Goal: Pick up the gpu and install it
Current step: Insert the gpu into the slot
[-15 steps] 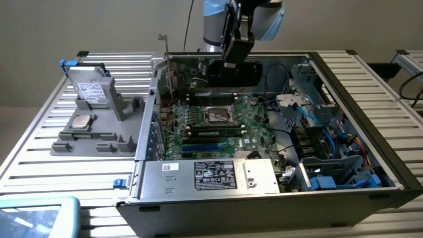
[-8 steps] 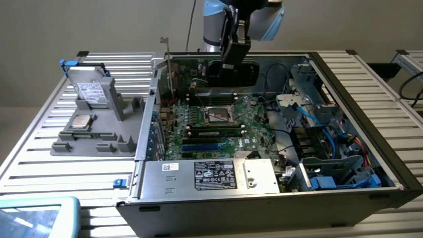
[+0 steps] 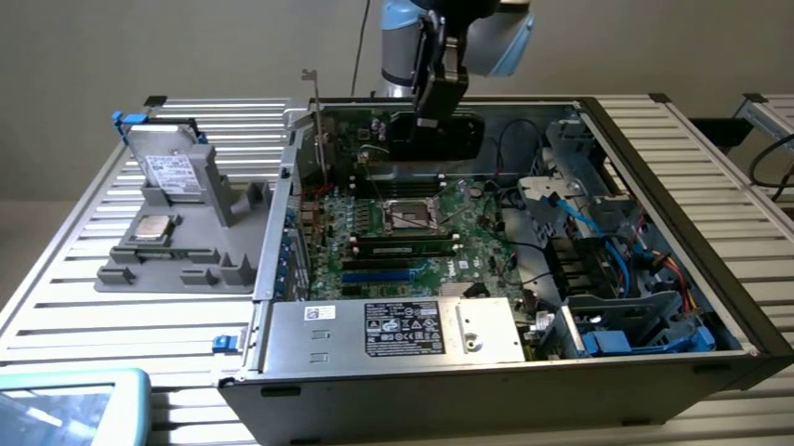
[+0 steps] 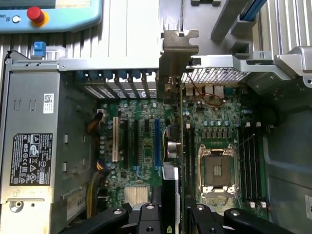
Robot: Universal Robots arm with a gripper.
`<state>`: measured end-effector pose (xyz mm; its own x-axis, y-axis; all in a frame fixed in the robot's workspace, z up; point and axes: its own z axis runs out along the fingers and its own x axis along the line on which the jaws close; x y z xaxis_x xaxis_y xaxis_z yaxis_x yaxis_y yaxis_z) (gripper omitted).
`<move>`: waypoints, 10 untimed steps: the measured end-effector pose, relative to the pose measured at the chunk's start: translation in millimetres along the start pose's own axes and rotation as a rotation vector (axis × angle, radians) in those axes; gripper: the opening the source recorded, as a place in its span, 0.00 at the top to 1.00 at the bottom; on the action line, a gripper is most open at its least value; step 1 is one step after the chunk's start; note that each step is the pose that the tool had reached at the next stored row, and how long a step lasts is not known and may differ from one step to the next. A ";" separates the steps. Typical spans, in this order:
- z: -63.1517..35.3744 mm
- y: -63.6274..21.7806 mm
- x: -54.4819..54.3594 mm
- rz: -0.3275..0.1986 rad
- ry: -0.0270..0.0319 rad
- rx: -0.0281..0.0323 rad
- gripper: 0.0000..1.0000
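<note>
The arm reaches straight down into the open case, its gripper with jaws narrowed on the gpu, which is held on edge over the motherboard with its bracket by the rear wall. The case lies on a slatted table. 1 grey fixture stands at the exterior view's left, with a plain wall behind.

There's a black rating label on top of the silver metal power supply box: white print and certification symbols, too fine to read. White barcode sticker at its corner, perhaps a service tag, equally illegible.
</note>
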<state>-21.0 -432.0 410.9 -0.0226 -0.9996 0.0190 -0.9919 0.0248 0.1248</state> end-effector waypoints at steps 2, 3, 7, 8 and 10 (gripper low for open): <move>2.0 -0.1 -5.0 0.000 0.0013 0.0000 0.73; 3.8 0.2 -5.5 0.000 0.0013 0.0004 0.73; 11.4 2.3 -6.0 0.000 0.0013 0.0006 0.73; 13.3 2.5 -6.0 0.000 0.0013 0.0006 0.73; 17.0 2.2 -5.5 -0.001 0.0012 0.0007 0.73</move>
<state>-25.2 -426.8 394.2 -0.0218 -0.9996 0.0201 -0.9920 0.0242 0.1241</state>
